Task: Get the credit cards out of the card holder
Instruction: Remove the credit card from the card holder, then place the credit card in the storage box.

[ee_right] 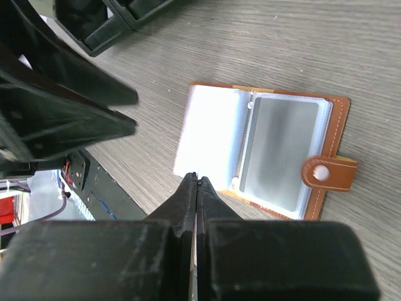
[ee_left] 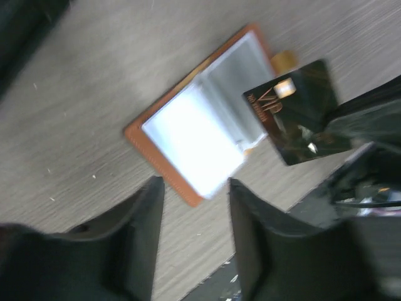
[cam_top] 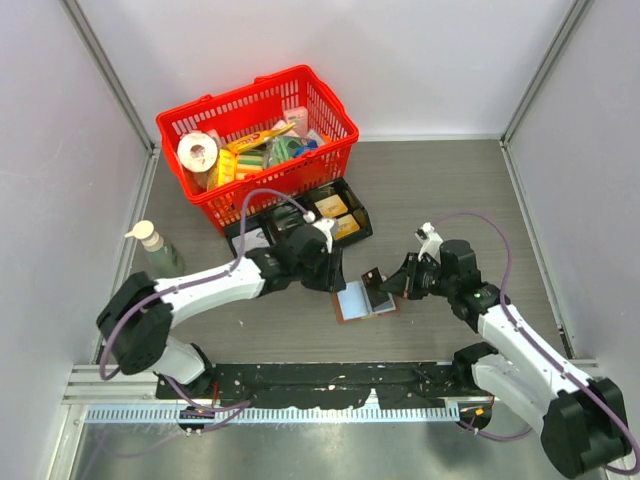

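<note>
An open brown card holder (cam_top: 355,300) lies flat on the grey bench (cam_top: 450,200), between the two arms, its pale inner pages facing up. The right gripper (ee_right: 196,182) sits just right of it, fingers pressed together on the edge of a dark credit card (ee_left: 297,113) printed with gold "VIP" lettering. The card is tilted over the holder's right-hand page, by the snap tab; whether it touches the holder cannot be told. The left gripper (ee_left: 193,188) hovers at the holder's left edge, its fingers parted with nothing between them. A red basket (cam_top: 335,140) of groceries and a black tray (cam_top: 358,212) stand behind, at the far left.
</note>
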Controlling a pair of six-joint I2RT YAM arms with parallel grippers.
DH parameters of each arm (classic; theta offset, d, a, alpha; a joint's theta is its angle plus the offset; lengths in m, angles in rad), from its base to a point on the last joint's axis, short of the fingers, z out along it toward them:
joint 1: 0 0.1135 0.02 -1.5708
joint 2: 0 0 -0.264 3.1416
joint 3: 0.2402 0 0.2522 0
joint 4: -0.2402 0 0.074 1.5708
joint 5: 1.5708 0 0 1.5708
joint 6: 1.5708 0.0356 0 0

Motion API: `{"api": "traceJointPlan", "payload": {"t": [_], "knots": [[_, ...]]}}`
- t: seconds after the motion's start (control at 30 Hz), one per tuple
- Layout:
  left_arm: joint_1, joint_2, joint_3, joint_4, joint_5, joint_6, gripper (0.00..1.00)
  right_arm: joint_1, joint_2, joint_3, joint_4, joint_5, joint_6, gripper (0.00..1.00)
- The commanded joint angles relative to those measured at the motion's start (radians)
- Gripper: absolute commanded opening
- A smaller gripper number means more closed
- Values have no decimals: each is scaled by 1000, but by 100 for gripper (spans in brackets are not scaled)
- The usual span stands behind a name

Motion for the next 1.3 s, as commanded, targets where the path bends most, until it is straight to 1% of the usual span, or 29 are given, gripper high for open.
{"api": "traceJointPlan", "payload": {"t": [0.0,0.07,0.13,0.17,0.2,0.27,0.4,0.53,0.63,0.73,0.87,1.03,1.13,1.27], "knots": [[79,-119,112,-54,90,132,57,-4,-87,122,-183,33,-73,1],[108,-147,147,-80,133,177,69,-6,-114,173,-233,44,-90,1],[130,-160,193,-125,165,226,76,-6,-118,224,-284,55,-125,1],[133,-165,218,-146,178,269,79,-6,-115,239,-318,53,-157,1],[133,-168,238,-168,190,303,82,-6,-105,276,-332,34,-174,1],[136,-176,281,-212,222,366,86,-6,-82,323,-379,-22,-228,1],[136,-194,348,-264,305,482,88,-6,-42,431,-419,-132,-312,1],[136,-217,367,-261,392,570,91,-6,-11,520,-456,-230,-412,1],[136,-228,356,-248,547,652,94,-7,15,578,-490,-322,-481,1],[136,-234,338,-206,615,660,93,2,34,601,-488,-390,-533,1],[136,-213,365,-212,673,653,92,13,37,607,-449,-468,-571,1],[136,-179,379,-151,762,608,87,17,61,613,-404,-510,-587,1],[136,-150,395,-148,796,594,81,25,80,618,-398,-531,-592,1],[136,-110,428,-195,827,610,60,34,90,618,-398,-525,-604,1]]}}
